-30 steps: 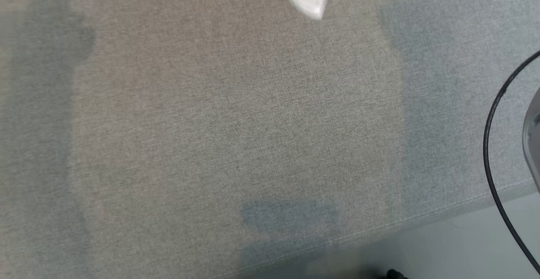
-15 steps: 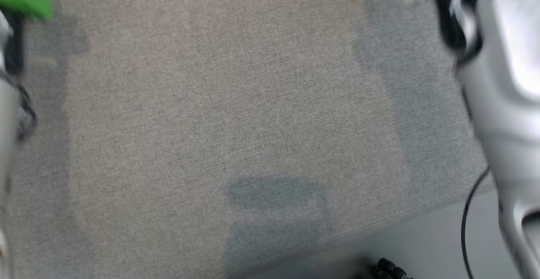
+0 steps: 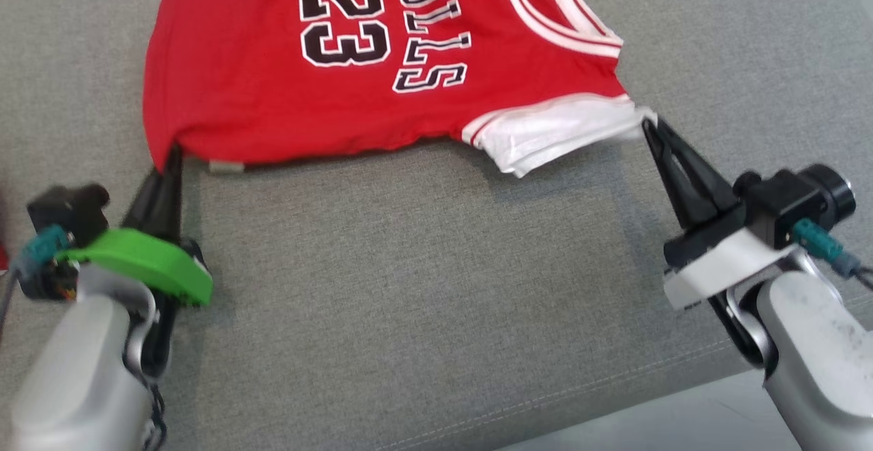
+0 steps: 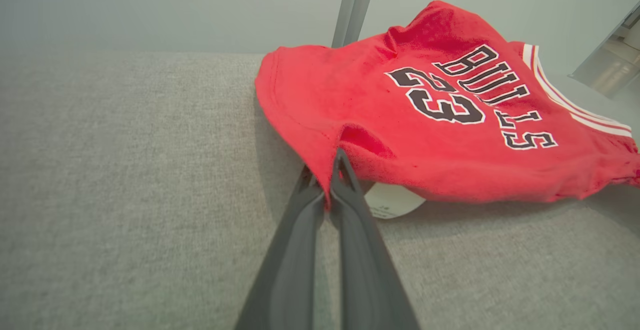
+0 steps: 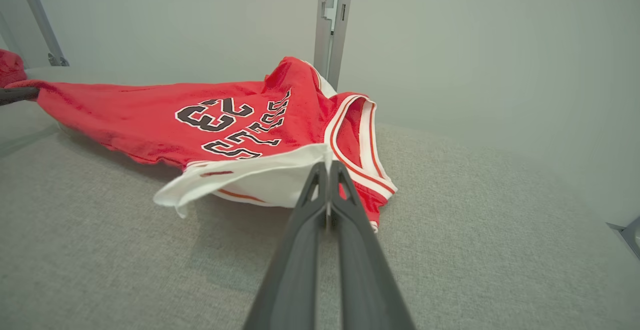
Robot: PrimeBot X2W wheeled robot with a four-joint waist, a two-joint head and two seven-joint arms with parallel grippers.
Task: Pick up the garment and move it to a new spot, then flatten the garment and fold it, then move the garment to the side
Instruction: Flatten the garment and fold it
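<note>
1. Garment [image 3: 327, 62], a red jersey with black lettering and white trim, is stretched between the two pairs of jaws. Its body lies beyond their tips on the grey fabric surface [image 3: 423, 287].
2. The left gripper [image 3: 170, 157] has its jaws pressed together on the red hem corner. A white label [image 4: 392, 202] peeks out from under the cloth just beside them.
3. The right gripper [image 3: 648, 127] has its jaws pinched together on the white sleeve edge [image 3: 552, 134] at the shoulder end.
4. The near edge, running from one grip to the other, is lifted off the surface and sags a little midway. The far part appears to rest on the surface, humped rather than flat.
5. Judged done: the garment is picked up at two points and spread lengthways with the lettering up. Whether this is already its new spot cannot be told.
6. Judged left: lowering it and smoothing out the hump, then folding it, since no fold shows yet, and finally moving it to the side.
</note>
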